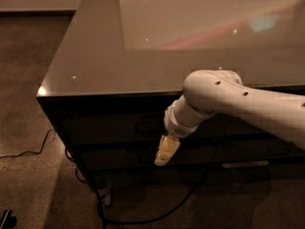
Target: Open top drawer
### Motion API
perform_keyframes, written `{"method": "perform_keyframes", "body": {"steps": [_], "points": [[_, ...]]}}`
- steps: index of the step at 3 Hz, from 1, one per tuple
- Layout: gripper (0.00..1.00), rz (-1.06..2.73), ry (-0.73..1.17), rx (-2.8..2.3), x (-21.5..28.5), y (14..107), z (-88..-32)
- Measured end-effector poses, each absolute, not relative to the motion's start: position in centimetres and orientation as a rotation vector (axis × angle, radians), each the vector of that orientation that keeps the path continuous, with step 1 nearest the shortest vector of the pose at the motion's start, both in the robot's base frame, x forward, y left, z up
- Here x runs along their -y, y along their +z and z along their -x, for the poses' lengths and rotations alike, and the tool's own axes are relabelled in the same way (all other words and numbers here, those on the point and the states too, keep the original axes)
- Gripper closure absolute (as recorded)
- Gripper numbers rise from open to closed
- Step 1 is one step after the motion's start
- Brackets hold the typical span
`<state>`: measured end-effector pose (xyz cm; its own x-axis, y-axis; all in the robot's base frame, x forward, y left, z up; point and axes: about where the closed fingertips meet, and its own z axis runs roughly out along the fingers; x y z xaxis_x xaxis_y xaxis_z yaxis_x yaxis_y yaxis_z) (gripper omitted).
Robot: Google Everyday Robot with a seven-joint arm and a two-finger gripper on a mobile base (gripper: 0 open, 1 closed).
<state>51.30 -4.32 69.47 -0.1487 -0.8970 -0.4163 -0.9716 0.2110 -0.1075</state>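
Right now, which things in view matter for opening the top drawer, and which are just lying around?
Part of the job:
- top drawer: dark front just under the cabinet top, looks shut
- gripper: pointing down in front of the drawer fronts, below the top drawer

Just lying about:
- floor cable, left of the cabinet
- cable loop, on the floor below the drawers
- small dark object, bottom-left corner

The top drawer (107, 128) is a wide, low drawer with a very dark front. It sits right under the shiny counter (100, 56) top. It looks pushed all the way in, with its front flat and level. A small handle (145, 126) shows faintly near the middle of the front. The right part of the drawer is hidden behind the white arm. The gripper (163, 155) hangs just below the drawer, a little to the right of the handle, pointing down.
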Motion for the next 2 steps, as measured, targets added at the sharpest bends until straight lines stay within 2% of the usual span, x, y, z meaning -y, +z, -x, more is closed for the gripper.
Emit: {"method": "perform_keyframes", "body": {"steps": [2], "points": [[0.00,1.693,0.258,-2.139,4.6,68.3,-53.4]]}}
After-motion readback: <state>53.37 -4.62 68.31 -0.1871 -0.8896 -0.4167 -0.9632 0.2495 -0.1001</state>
